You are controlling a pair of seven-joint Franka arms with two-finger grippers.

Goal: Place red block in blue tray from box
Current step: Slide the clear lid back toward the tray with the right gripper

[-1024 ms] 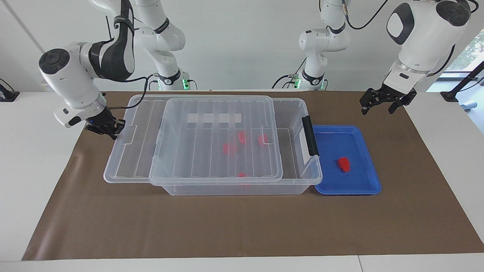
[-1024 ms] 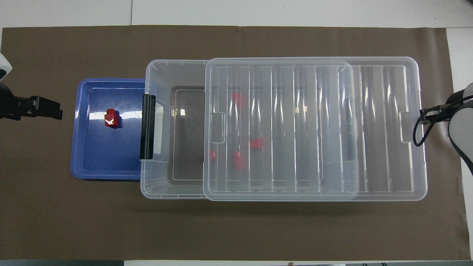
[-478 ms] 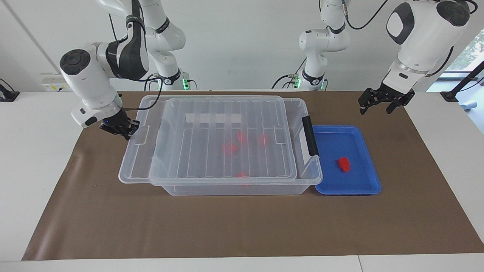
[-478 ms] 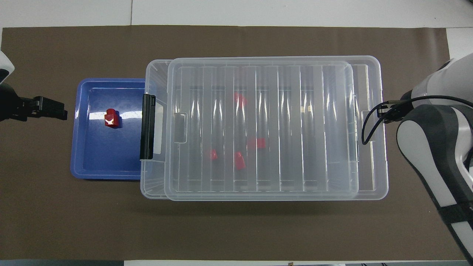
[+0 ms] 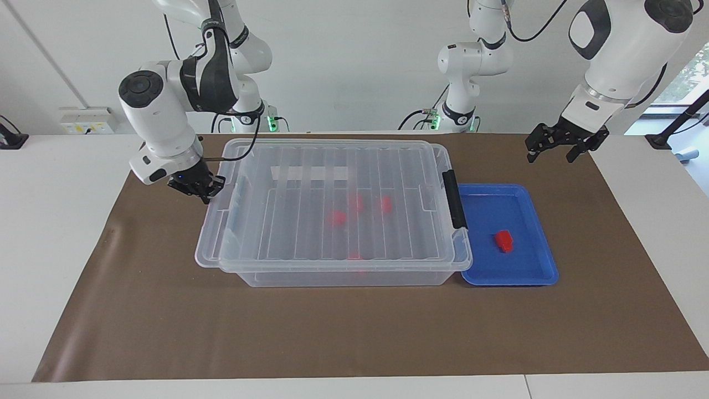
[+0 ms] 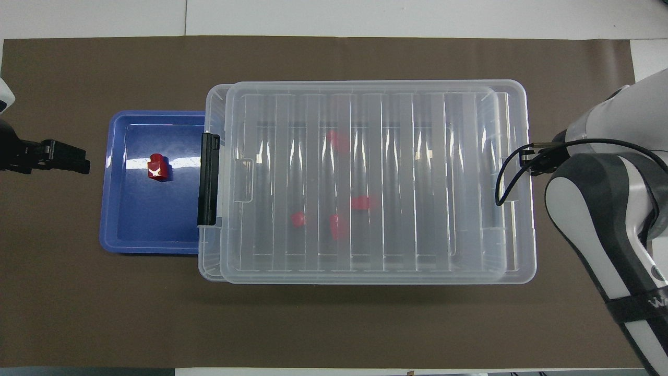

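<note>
Block [image 5: 503,240] is lying in the tray [image 5: 540,277], beside the box [image 5: 343,274]'s latch end; delivery looks done. Four more blocks are sitting in the box under the lid [image 5: 310,221]. Right gripper [image 5: 198,188], jaws together, is pressing the lid's end tab, likely sliding it closed. Left gripper [image 5: 559,147] is waiting over the bench [image 5: 332,332], jaws apart, empty.

A white worktop [image 5: 50,233] is carrying a brown paper sheet [image 5: 354,332] that is covering most of its surface. A plain white wall [image 5: 354,66] is rising along the twelve o'clock edge of the facing view. A white socket strip [image 5: 86,119] is sitting at ten o'clock. Daylight is coming through a window [image 5: 692,72] at two o'clock, showing green foliage.
</note>
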